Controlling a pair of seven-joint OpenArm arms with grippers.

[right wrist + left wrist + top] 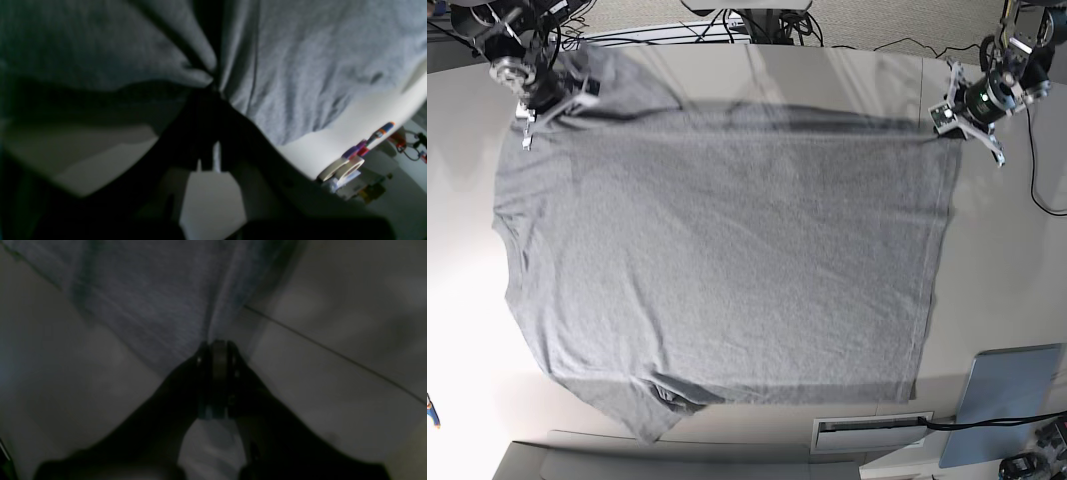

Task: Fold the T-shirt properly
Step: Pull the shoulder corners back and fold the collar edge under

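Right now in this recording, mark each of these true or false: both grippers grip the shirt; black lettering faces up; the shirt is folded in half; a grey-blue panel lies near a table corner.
1. Both grippers grip the T-shirt. True: the left gripper and the right gripper are each shut on bunched fabric.
2. Black lettering faces up. False: the upward side is plain grey.
3. The shirt is folded in half. False: it lies spread out on the table.
4. A grey-blue panel lies near a table corner. True.

t-shirt (727, 250) spread across the table (1007, 260) — a gripper at each far corner, panel (1012, 390) near right.
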